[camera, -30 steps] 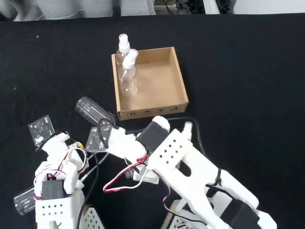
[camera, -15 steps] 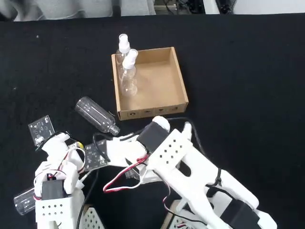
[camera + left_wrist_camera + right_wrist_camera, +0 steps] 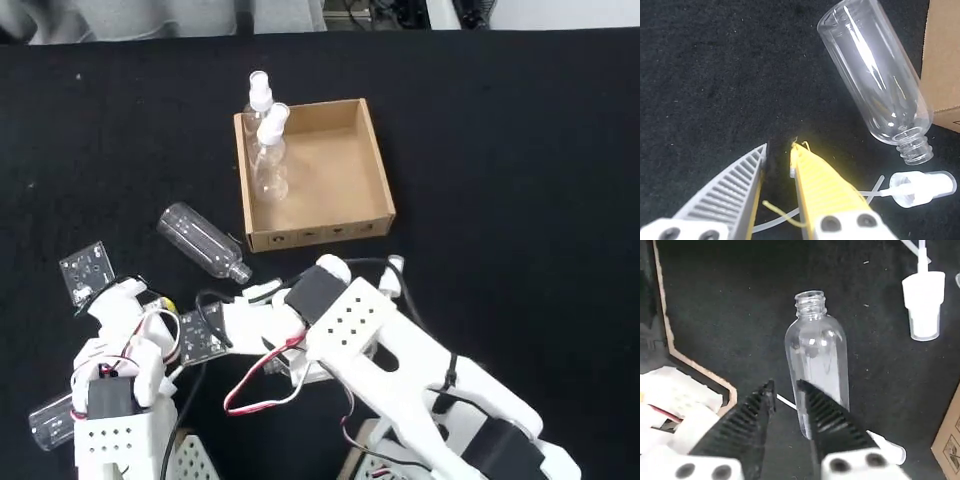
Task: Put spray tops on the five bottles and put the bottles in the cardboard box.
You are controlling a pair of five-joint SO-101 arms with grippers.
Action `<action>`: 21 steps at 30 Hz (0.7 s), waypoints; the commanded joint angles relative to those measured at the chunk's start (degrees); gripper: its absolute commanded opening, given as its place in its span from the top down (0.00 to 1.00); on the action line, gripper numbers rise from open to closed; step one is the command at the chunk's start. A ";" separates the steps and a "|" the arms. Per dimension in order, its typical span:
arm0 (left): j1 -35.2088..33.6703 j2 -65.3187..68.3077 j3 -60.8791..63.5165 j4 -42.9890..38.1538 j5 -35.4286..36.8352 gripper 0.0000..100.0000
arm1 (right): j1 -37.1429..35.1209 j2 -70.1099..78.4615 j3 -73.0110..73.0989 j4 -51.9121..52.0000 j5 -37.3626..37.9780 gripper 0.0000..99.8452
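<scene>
A clear bottle without a top [image 3: 205, 242] [image 3: 880, 85] lies on the black table just left of the cardboard box [image 3: 375, 170]. A loose spray top [image 3: 922, 187] [image 3: 262, 291] lies beside the bottle's neck. Two bottles with spray tops [image 3: 268, 150] stand along the box's left wall. Another topless bottle [image 3: 50, 420] lies at the near left. My left gripper [image 3: 778, 146] hovers short of the bottle by the box, open a crack and holding nothing. My right gripper [image 3: 785, 385] [image 3: 200, 335], open narrowly, hangs over a lying topless bottle [image 3: 817, 360], apart from it.
A spray top [image 3: 923, 305] lies beyond that bottle's mouth, and another white top [image 3: 890, 450] lies near a box corner [image 3: 947, 450]. The left arm's base [image 3: 115, 400] and loose wires [image 3: 260, 375] crowd the near left. The box's right half is bare.
My right gripper has turned a little, almost in place. The left arm and the bottles have stayed put.
</scene>
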 commanded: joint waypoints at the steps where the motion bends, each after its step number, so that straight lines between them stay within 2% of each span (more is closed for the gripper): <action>1: -0.31 -0.09 1.27 0.18 0.00 0.94 | -0.70 -2.86 -0.13 -0.88 0.70 0.84; 7: -0.31 -0.09 1.27 0.18 0.00 0.94 | -0.09 -3.12 4.62 -4.75 2.99 0.79; 13: -0.31 -0.09 1.27 0.18 0.00 0.94 | 6.59 -3.12 10.15 -12.66 5.01 0.79; 21: -0.13 -0.26 1.27 0.18 0.00 0.94 | 6.68 -2.68 14.29 -18.46 6.15 0.79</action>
